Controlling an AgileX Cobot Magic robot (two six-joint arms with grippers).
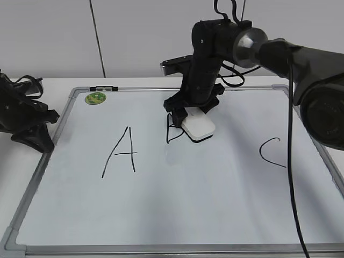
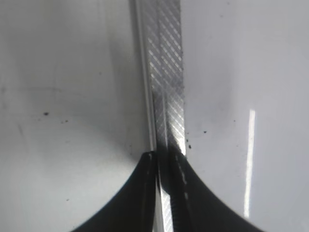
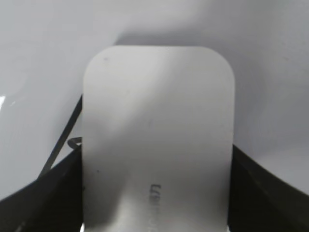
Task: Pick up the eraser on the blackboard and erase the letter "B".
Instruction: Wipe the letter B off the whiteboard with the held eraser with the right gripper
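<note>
right now the right gripper (image 1: 189, 119) is clamped on the eraser (image 1: 198, 128), its dark fingers (image 3: 43, 193) pressed against both long sides of the white block, which lies flat on the blackboard (image 1: 177, 215). just to that gripper's left and partly under it are the remains of the letter "b" (image 1: 173, 133): a thin upright stroke and a bit of curve touching the eraser's edge, the rest hidden by the block and the arm. farther out on that same side stands the tall letter "a" (image 1: 121, 152), well apart from the eraser, and beyond it, near the board's far corner, a small round green magnet (image 1: 95, 98) beside a black-and-white clip (image 1: 104, 87) on the frame. on the gripper's other side the curved letter "c" (image 1: 270, 151) sits alone, with a black cable (image 1: 293, 161) hanging in front of it. the left gripper (image 2: 165, 159) rests at the board's left edge, its tips pinched close over the ribbed aluminium frame (image 2: 166, 72), holding nothing that i can make out.
</note>
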